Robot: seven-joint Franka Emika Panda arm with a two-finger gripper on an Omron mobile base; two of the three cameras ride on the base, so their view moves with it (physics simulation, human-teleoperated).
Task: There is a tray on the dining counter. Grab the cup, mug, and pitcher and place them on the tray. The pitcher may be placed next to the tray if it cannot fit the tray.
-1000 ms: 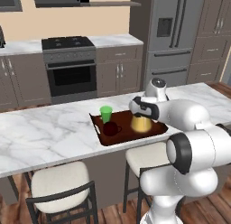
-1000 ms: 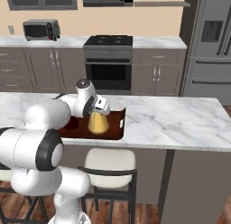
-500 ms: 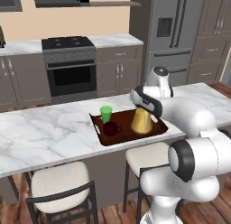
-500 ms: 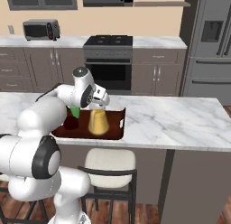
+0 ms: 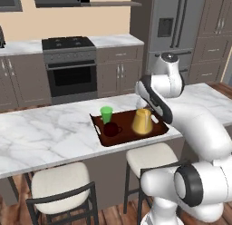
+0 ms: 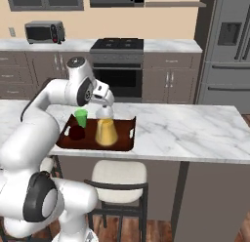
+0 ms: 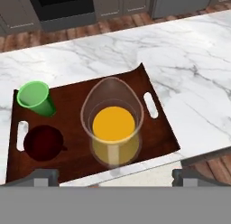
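Tray (image 7: 162, 128): we see it centre-left in the hand view, on the dining counter (image 7: 189, 60).
Cup (image 7: 34, 97): upright, upper left of the tray.
Mug (image 7: 43, 142): just below the cup.
Pitcher (image 7: 113, 126): mid-tray, so all three fit.
Gripper (image 6: 104, 103): above the pitcher, jaws wide, holding nothing.
Writing: we can read none.

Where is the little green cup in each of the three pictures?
Left base view: the cup stands at the tray's far left corner, middle of picture.
Right base view: cup left of centre, beside the pitcher.
Hand view: cup upper left.
Shared landmark: the dark mug next to it.
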